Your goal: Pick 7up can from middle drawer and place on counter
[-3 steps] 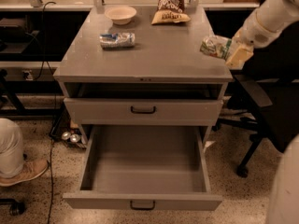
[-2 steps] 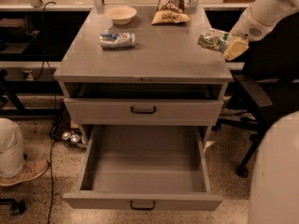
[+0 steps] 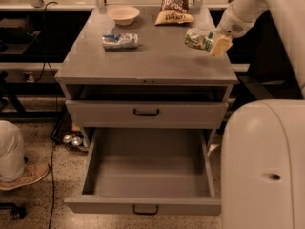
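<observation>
Nearest to you, at the lower right, is the robot's white body (image 3: 262, 166). On the floor at the left edge you can see a person's tan shoe (image 3: 24, 175).

In front of you the middle drawer (image 3: 147, 168) stands pulled well out of the cabinet, its plain grey floor showing and its dark pull handle (image 3: 145, 209) on the front. Above it a second drawer front (image 3: 146, 112) sits closed against the cabinet.

Further back, over the right part of the table (image 3: 157, 61), the gripper (image 3: 213, 43) is letting go of the 7up can (image 3: 198, 38). Its fingers (image 3: 220, 46) are opening at the can's right end. The can lies tilted on its side, close above the top near the right edge; you cannot tell whether it touches. The white arm (image 3: 252, 6) runs up and to the right from there.

On the left of the table, well apart from the gripper, a blue-and-silver can (image 3: 120, 41) lies on its side. Near the back edge are a pale bowl (image 3: 123, 14) and, to its right, a chip bag (image 3: 175, 6).
</observation>
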Action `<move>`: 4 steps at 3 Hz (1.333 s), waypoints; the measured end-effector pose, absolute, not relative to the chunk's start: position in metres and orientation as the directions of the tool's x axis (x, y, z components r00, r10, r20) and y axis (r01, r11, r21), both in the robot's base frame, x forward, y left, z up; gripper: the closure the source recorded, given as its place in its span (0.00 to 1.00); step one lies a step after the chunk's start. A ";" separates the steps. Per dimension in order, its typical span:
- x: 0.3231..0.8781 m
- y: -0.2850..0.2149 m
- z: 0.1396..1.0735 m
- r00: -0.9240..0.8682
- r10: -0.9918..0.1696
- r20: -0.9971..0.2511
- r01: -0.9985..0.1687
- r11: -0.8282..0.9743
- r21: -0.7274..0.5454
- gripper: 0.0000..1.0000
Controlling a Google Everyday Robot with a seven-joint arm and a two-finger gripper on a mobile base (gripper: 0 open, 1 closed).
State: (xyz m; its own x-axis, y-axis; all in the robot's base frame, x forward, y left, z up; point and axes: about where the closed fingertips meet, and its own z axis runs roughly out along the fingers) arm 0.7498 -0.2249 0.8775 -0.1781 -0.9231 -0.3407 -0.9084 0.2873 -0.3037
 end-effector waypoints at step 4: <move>0.755 -0.220 0.882 -0.173 -0.914 -0.366 -0.913 0.288 -0.290 0.00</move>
